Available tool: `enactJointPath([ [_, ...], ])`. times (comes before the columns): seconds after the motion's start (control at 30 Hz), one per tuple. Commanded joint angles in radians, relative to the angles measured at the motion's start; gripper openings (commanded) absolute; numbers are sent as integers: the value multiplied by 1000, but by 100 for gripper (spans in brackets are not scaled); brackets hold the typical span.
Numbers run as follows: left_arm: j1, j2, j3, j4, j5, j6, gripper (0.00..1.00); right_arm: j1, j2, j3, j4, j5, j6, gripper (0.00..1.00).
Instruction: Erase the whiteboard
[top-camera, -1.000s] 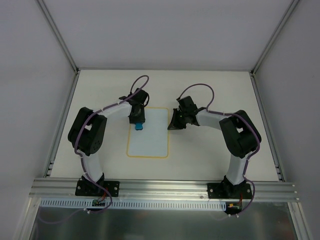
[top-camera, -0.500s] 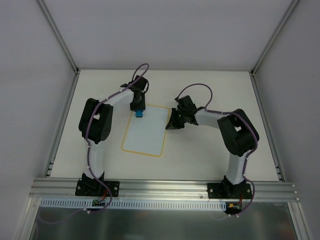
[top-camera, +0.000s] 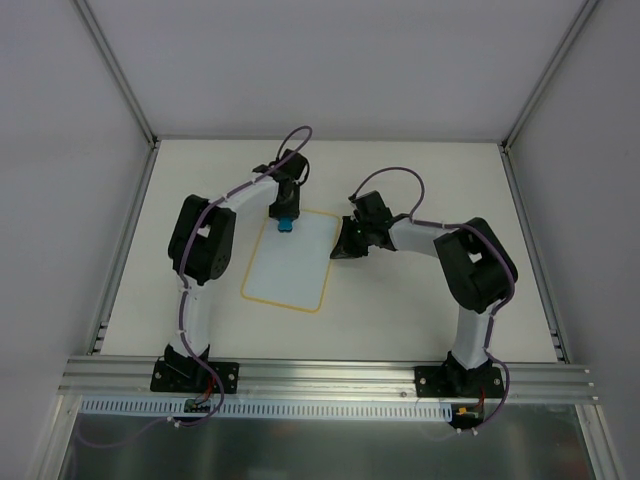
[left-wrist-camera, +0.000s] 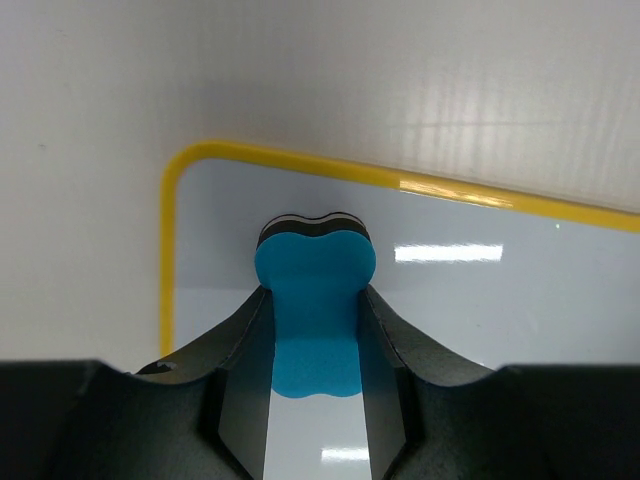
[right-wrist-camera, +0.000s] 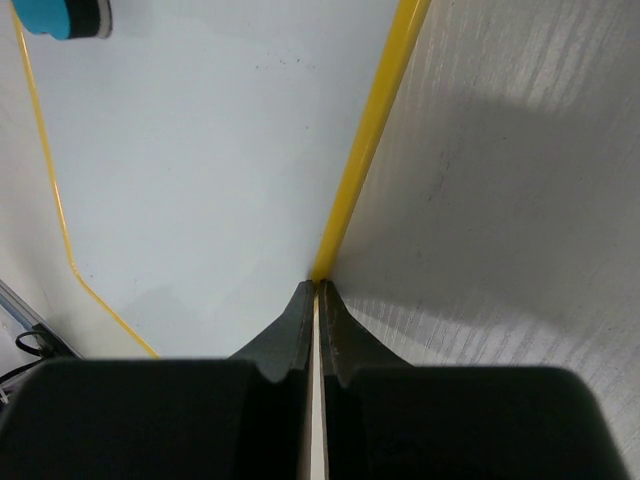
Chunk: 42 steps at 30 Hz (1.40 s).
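The whiteboard (top-camera: 288, 262) lies flat on the table, white with a yellow border, tilted slightly, and bears no marks I can see. It also shows in the left wrist view (left-wrist-camera: 480, 290) and the right wrist view (right-wrist-camera: 200, 170). My left gripper (top-camera: 284, 222) is shut on the blue bone-shaped eraser (left-wrist-camera: 314, 320), which rests on the board near its far left corner. The eraser also shows in the right wrist view (right-wrist-camera: 60, 18). My right gripper (top-camera: 341, 249) is shut on the board's right edge (right-wrist-camera: 318, 283), with the yellow border between its fingers.
The beige table (top-camera: 420, 300) is walled by white panels with metal posts at the back corners. An aluminium rail (top-camera: 330, 378) runs along the near edge, where both arm bases are bolted.
My left gripper has slid the eraser away from me, up to the board's far edge. The board has rotated slightly, its near end swinging left. The right gripper has kept its hold on the edge.
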Motion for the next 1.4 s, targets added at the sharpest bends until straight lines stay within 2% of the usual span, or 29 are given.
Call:
enactJointPath([
  [0.0,-94,38,-65,-59,90,-10,0,10,43,-80,-177,118,-44,0],
  [0.13,-150,14,-109,-65,76,-30,0,9,20,-95,-181,129,-44,0],
  [0.3,-147,-30,-151,-73,38,-56,0,9,13,-96,-186,132,-46,0],
  [0.57,-7,-74,-144,-96,-4,-66,0,9,8,-99,-186,140,-52,0],
  [0.7,71,-44,-82,-116,-13,-37,0,9,17,-95,-187,138,-52,0],
  [1.0,109,54,61,-159,13,11,0,9,28,-89,-186,140,-55,0],
  [1.2,63,-58,-72,-153,11,-24,0,9,39,-81,-186,135,-55,0],
  [1.37,45,-224,-305,-113,21,-110,0,7,37,-83,-184,138,-57,0],
])
